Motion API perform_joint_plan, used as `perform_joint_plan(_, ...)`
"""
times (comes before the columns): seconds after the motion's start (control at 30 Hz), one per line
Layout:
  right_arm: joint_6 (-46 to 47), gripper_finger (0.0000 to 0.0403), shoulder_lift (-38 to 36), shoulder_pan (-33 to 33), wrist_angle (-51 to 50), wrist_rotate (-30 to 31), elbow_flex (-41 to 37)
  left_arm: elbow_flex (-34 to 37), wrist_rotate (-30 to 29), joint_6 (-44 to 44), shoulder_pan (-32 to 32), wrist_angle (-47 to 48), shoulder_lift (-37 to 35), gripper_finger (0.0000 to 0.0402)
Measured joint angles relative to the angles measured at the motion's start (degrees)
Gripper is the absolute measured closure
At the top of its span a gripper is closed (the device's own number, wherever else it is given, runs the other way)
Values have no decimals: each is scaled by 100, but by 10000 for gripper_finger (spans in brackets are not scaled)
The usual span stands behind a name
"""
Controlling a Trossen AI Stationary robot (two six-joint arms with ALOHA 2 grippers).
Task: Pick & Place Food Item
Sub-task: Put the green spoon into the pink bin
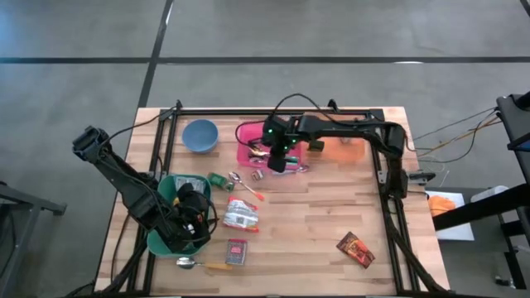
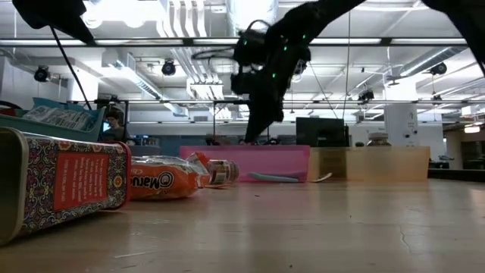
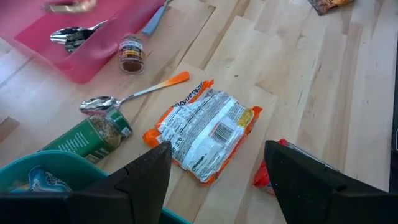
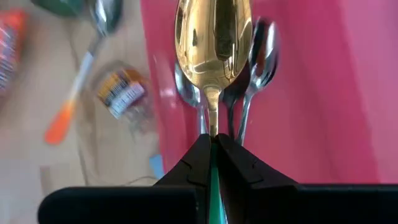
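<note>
The high view looks straight down on the whole worktop (image 1: 315, 223) from well above. The low view sits at worktop height, very close to a tin (image 2: 57, 182), and faces level across to the pink tray (image 2: 246, 163) and the room behind. The left wrist view looks down past its own fingers (image 3: 146, 177) at a noodle packet (image 3: 202, 127), with the tray's corner (image 3: 74, 53) also in frame. The right wrist view hangs close above that tray (image 4: 323, 87), which all four views share.
</note>
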State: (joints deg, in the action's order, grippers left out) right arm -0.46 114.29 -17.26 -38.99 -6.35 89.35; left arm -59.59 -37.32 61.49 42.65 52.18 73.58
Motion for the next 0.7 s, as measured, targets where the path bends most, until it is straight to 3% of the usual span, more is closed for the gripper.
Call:
perform_joint_plan(0.23,-110,390,556,-7,-421,-22,434,2,-2,0,0,-2,0,144)
perform_joint_plan(0.7,-253,390,850,-161,-403,-273,705,2,-2,0,0,0,0,144)
